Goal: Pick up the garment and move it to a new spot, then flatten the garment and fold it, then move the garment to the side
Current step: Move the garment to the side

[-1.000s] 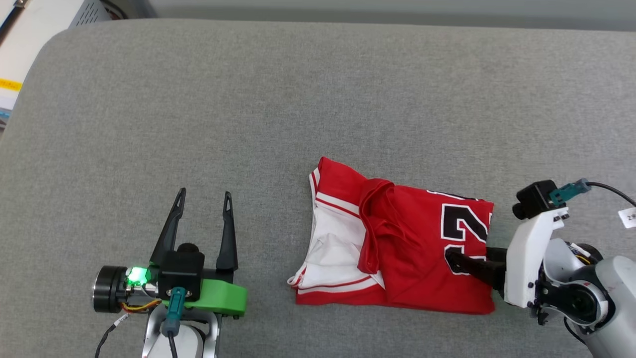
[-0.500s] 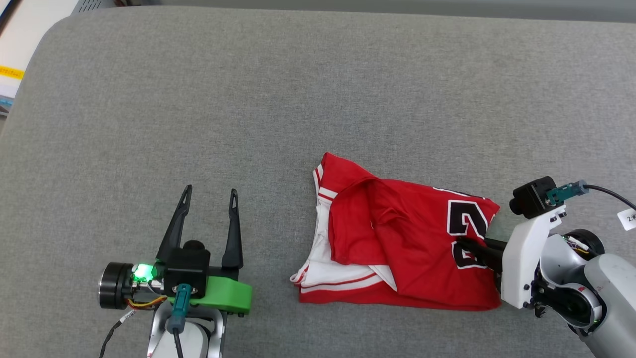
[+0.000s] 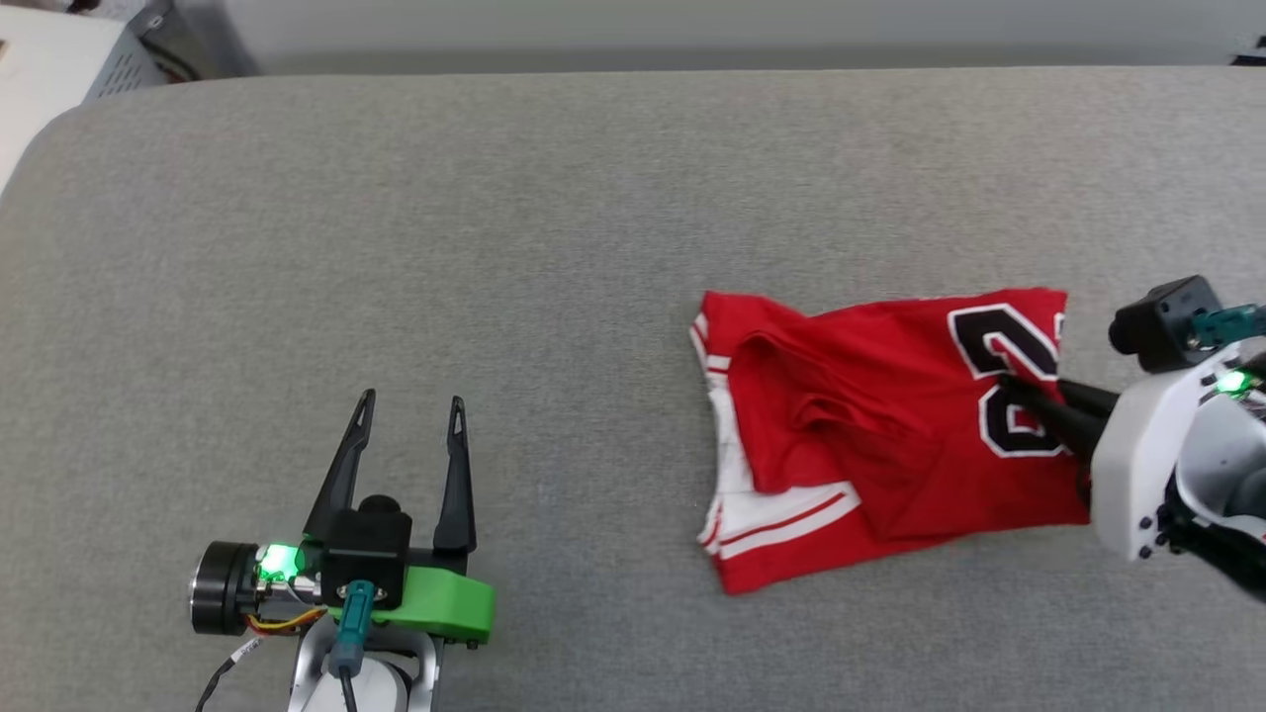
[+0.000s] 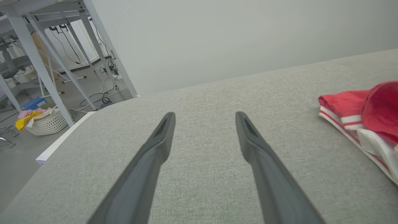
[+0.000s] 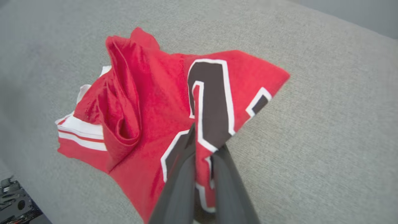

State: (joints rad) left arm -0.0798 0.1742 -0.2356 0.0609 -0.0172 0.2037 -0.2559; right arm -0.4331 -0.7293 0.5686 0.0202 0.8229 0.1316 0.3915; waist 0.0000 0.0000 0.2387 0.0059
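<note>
- Pinching the garment (image 3: 870, 435): the right gripper (image 3: 1011, 386) has its jaws pressed together on the shirt's right-hand edge, right on the black-and-white number print.
- Right wrist view, same grip: the right gripper (image 5: 207, 140) has both dark fingers (image 5: 177, 186) closed on a strip of printed fabric. The garment (image 5: 140, 93) spreads away from the tips, bunched, with a deep fold in the red cloth.
- Garment location: right half of the grey bench (image 3: 495, 247) in the head view. It is loosely folded and wrinkled, with most of it lying on the bench. A white sleeve with a red stripe sits at its near left corner.
- Cannot tell how far the pinched edge is raised off the bench.
- The left gripper (image 3: 411, 398) is at the lower left of the head view, well apart from the garment. Its jaws are spread wide and its fingers point away from the robot.
- Left wrist view: the left gripper (image 4: 205, 114) is over bare bench (image 4: 202, 93). The garment (image 4: 357, 105) is at the right edge, striped trim showing.
- A green light (image 3: 277, 559) is lit on the left wrist.
- Background, left wrist view: pale wall (image 4: 233, 37), metal frame legs (image 4: 40, 62), and a white basket (image 4: 46, 124) holding cloth on the floor.
</note>
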